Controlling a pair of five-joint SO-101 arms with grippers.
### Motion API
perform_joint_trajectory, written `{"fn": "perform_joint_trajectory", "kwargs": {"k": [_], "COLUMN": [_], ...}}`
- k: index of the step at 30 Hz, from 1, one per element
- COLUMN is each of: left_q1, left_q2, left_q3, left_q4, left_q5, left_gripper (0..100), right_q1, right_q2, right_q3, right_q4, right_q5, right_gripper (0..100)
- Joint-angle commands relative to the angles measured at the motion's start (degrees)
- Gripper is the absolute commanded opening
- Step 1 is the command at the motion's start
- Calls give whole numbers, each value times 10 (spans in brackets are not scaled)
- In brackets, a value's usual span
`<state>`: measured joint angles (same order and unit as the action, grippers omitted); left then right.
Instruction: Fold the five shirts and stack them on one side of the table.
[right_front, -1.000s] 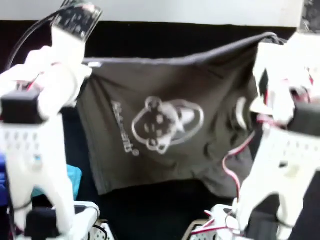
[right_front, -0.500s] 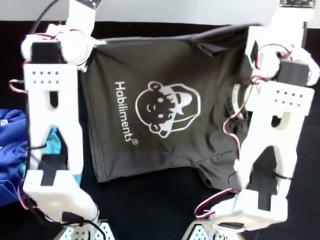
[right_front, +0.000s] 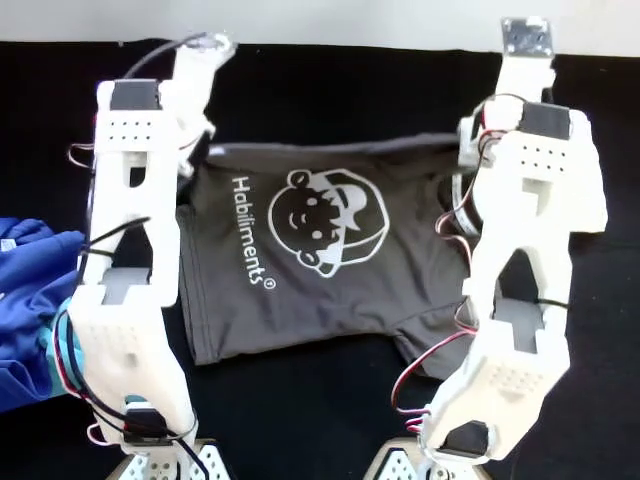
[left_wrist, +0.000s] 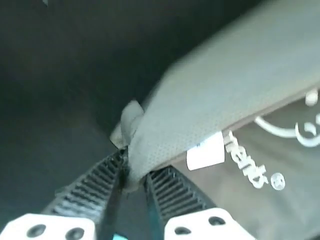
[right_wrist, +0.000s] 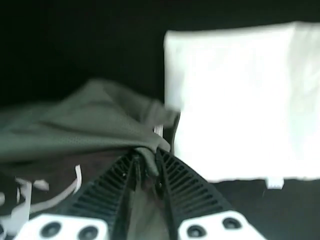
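A dark grey shirt (right_front: 310, 250) with a white cartoon print lies across the middle of the black table, its far edge held up at both ends. My left gripper (left_wrist: 131, 167) is shut on a pinch of that shirt's hem (left_wrist: 150, 145) near a white label, at the far left corner in the high view (right_front: 200, 150). My right gripper (right_wrist: 147, 167) is shut on the shirt's other far corner (right_wrist: 120, 130), at the far right (right_front: 470, 150). A folded white shirt (right_wrist: 240, 100) lies on the table just past the right gripper.
A crumpled blue shirt (right_front: 25, 300) lies at the table's left edge beside the left arm (right_front: 130, 290). The right arm (right_front: 525, 270) stands over the grey shirt's right sleeve. A pale wall (right_front: 320, 20) runs along the table's far edge.
Both arms have lowered toward the table with the grey shirt still held. The shirt, hanging stretched in the air a second ago, has come down and now lies mostly flat.
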<state>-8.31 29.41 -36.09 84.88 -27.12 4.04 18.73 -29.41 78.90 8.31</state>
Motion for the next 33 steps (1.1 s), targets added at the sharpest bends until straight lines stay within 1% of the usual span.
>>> {"fn": "perform_joint_trajectory", "kwargs": {"k": [1,9,12,15,20,22,26,29,33], "left_q1": [-7,-8,-17,-20,1,3,1,8,18], "left_q2": [3,4,2,-20,-95,-125,-175,-206,-253], "left_q3": [-22,-22,-7,44,183,240,350,422,494], "left_q4": [45,154,162,162,159,144,83,59,53], "left_q5": [-2,-4,-4,-6,-34,-34,-34,-34,-34], "left_gripper": [8,8,8,8,8,8,8,8,8], "right_q1": [3,7,24,57,107,117,120,129,142], "right_q2": [0,-2,-2,-2,-6,-22,-97,-170,-247], "right_q3": [-17,-22,-22,-17,14,56,180,283,401], "right_q4": [52,182,210,219,220,220,206,155,83], "right_q5": [-3,-3,-2,4,74,105,162,171,179], "right_gripper": [6,6,6,6,6,6,6,6,6]}}
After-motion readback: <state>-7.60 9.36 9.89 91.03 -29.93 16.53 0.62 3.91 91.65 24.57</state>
